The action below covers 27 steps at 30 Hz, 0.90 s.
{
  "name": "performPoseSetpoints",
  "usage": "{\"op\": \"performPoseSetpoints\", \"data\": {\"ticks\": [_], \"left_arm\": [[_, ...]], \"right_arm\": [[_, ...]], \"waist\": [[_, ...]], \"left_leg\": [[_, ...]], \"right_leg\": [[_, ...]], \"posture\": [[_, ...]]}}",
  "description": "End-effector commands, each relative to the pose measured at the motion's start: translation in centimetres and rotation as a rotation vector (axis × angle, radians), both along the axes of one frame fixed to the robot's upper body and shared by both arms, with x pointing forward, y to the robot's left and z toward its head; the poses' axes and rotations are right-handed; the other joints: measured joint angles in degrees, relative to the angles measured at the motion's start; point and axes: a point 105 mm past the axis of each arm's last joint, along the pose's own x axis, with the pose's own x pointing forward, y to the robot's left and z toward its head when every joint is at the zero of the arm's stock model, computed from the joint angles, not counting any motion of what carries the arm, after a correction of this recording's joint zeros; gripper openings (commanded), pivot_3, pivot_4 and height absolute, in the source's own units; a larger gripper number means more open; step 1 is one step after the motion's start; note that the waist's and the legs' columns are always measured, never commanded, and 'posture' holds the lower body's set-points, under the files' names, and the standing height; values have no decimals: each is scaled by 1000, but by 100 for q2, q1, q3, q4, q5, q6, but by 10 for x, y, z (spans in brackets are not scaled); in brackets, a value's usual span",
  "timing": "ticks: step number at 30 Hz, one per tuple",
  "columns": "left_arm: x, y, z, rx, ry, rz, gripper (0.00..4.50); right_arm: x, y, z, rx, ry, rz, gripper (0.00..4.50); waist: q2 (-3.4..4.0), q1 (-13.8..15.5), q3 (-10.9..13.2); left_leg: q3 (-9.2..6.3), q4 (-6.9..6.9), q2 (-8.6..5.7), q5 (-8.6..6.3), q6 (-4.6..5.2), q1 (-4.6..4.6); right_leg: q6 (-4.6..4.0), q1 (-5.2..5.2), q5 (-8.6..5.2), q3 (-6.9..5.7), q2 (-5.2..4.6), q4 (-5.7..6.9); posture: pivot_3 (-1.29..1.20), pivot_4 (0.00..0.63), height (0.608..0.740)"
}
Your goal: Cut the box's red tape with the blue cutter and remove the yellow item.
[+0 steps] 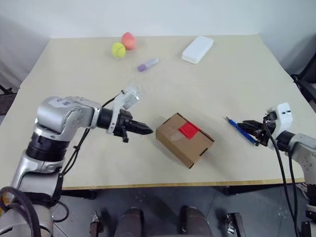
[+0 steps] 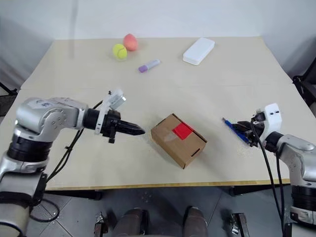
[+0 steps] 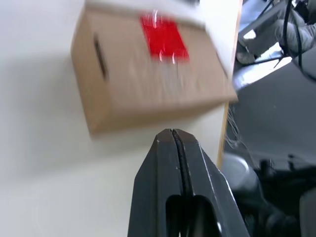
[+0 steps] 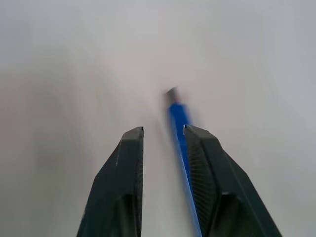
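Pale wooden counter [image 1: 74, 74] against a white wall; I log the layout from the head view. On it the box [image 1: 183, 140] sits near the front edge at centre, flaps shut, red tape [image 1: 189, 130] intact across its top. I see the left gripper [image 1: 142, 129] just beside the box's left side, not touching, its fingers [image 3: 168, 177] pressed together on nothing. To the right, well apart from the box, the blue cutter [image 1: 242, 131] lies on the counter, and the right gripper [image 4: 163, 131] hovers at its near end with fingers parted; the cutter runs along the inner face of one finger, not yet pinched. Step in hand, as I judge it: picking up the cutter. To do it well I would centre the shaft between the fingers, lower until they straddle it, and close near mid-length so the tip stays free for cutting. At the far edge sit a tennis ball [image 1: 118, 50], a peach-coloured ball [image 1: 129, 40], a lilac marker [image 1: 147, 64] and a white case [image 1: 197, 49]. Hidden: the yellow item, presumably inside the box. The right wrist view is smeared, so I cannot tell whether any finger touches the cutter.
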Motion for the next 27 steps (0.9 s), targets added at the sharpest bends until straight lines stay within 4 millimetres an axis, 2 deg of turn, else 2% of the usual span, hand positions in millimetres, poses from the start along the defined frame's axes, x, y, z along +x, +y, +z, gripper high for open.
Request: {"op": "performPoseSetpoints", "data": {"ticks": [1, 2, 4, 7, 10, 15, 18, 21, 27], "left_arm": [[-19, -4, -2, 2, 26, -70, 0], [-21, -5, -6, 10, 33, -73, 0], [-23, -8, -11, 16, 38, -74, 0], [-25, -18, -17, -4, 48, -76, 0], [-25, -26, -23, -12, 48, -75, 0], [-28, -41, -34, -34, 57, -66, 0], [-25, -46, -41, -35, 54, -45, 0], [-6, -47, -56, -11, 9, 67, 0], [29, -41, -55, -67, -76, 255, 0]], "right_arm": [[2, 15, 33, -51, -73, 75, 1861], [3, 18, 34, -65, -71, 87, 2208], [6, 21, 36, -86, -69, 98, 2609], [13, 27, 37, -153, -65, 116, 3671], [18, 36, 32, -255, -55, 165, 4488], [31, 52, 21, -464, -96, 256, 4488], [39, 63, 20, -487, -130, 285, 4488], [32, 96, 14, -485, -125, 474, 3944], [19, 137, 9, -444, -53, 648, 1878]], "waist": [[0, 6, 0], [0, 9, 0], [0, 11, 0], [-1, 38, 1], [-1, 31, 1], [-2, 8, 1], [-2, 1, 1], [-2, -15, 1], [-2, 1, 1]], "left_leg": [[0, 1, 0, 0, 0, 0], [0, 1, 0, 0, 0, 0], [0, 1, 0, 0, 0, 0], [0, 3, 0, 0, 1, -2], [0, 5, 0, -2, 3, -5], [1, 2, 0, -1, 3, -4], [1, 3, 0, -1, 2, -3], [0, 3, 0, -1, 2, -3], [-1, 7, 0, -1, 1, -4]], "right_leg": [[0, 0, 0, 1, 0, 1], [0, 0, 0, 1, 0, 1], [0, 0, 0, 1, 0, 1], [0, 2, 0, 1, 0, -1], [0, 1, 0, 1, 0, -3], [0, 0, 0, 0, 0, -3], [0, -1, 0, 1, 0, -2], [0, -1, 0, 0, 0, -2], [0, 0, 0, -2, 0, -2]], "posture": [[0, 150, 740], [0, 150, 740], [0, 150, 740], [0, 150, 740], [0, 150, 740], [0, 150, 740], [0, 150, 740], [0, 150, 740], [0, 150, 740]]}}
